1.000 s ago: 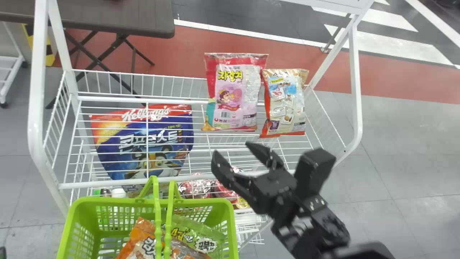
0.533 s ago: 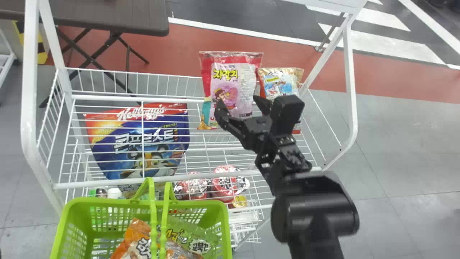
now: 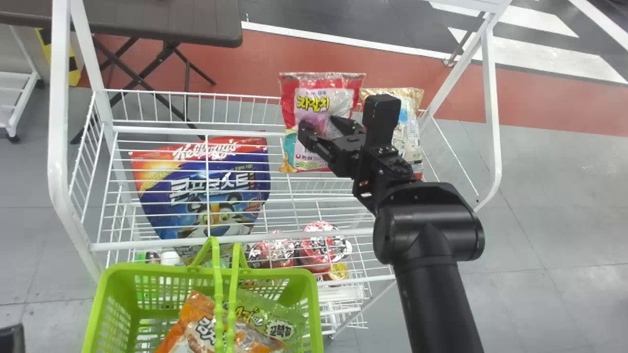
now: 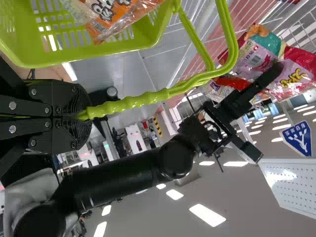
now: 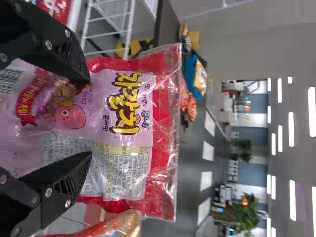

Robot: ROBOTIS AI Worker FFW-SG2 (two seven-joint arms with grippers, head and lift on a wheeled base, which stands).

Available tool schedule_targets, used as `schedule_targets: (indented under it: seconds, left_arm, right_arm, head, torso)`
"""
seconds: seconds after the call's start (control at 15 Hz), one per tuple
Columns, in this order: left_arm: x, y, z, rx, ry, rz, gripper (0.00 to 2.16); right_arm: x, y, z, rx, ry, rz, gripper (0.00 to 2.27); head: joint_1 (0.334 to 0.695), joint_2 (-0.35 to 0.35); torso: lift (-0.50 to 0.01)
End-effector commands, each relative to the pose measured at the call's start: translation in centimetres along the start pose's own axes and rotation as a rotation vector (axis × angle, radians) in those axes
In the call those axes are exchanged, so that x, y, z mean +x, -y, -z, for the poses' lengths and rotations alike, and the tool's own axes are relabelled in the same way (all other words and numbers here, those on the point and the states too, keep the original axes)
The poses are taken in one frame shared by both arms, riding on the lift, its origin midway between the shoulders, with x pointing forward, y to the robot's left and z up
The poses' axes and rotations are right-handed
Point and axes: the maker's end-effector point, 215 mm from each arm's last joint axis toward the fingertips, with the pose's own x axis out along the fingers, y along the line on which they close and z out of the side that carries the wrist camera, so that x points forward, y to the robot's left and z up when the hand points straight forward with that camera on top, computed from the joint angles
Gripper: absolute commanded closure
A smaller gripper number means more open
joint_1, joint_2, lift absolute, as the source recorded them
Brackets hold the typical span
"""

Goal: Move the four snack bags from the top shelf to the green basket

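Observation:
My right gripper [image 3: 318, 125] is open in front of the pink-and-red snack bag [image 3: 305, 151], which stands on the top shelf [image 3: 147, 131]. In the right wrist view, the right gripper [image 5: 90, 116] has its two fingers apart before the front of the pink bag [image 5: 101, 111]. Right of it, a tan-and-red snack bag [image 3: 411, 132] is partly hidden by the arm. The green basket [image 3: 314, 314] holds an orange bag [image 3: 189, 314] and a green bag [image 3: 279, 323]. In the left wrist view, my left gripper [image 4: 85, 115] is shut on the basket's green handle [image 4: 128, 103].
A blue cereal bag [image 3: 211, 196] lies below the wire shelf on the left. Red-lidded cups [image 3: 319, 250] stand lower down, behind the basket. White rack posts [image 3: 59, 122] rise at both sides, and a dark table [image 3: 162, 22] is behind.
My right gripper has moved forward from the shelf's front edge to the pink bag, its fingers staying apart. The bags and basket keep their places relative to the rack.

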Motion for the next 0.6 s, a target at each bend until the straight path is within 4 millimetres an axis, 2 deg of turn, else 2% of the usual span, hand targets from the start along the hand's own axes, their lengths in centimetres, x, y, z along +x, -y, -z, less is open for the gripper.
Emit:
schedule_targets:
  seconds: [0.0,0.33,0.47,0.53]
  left_arm:
    - [0.0,0.0,0.0,0.000,-0.001,0.002,1.13]
    - [-0.1,0.2,0.0,-0.001,0.000,0.005,1.13]
    - [-0.1,0.3,0.1,-0.003,0.001,0.005,1.13]
    - [-0.2,0.2,0.2,-0.005,0.001,0.004,1.13]
  right_arm:
    - [-0.6,-0.8,0.4,0.006,-0.003,-0.013,2.17]
    - [-3.5,-1.5,-1.4,0.000,0.057,-0.017,2.19]
    - [-5.6,-2.1,-1.8,0.013,0.052,-0.037,2.19]
    - [-7.0,-1.9,-1.9,0.034,0.039,-0.036,2.19]
  head:
    - [0.695,-0.297]
    - [0.695,-0.295]
    - [0.695,-0.297]
    - [0.695,-0.297]
  torso:
    - [0.000]
    - [0.000]
    - [0.000]
    - [0.000]
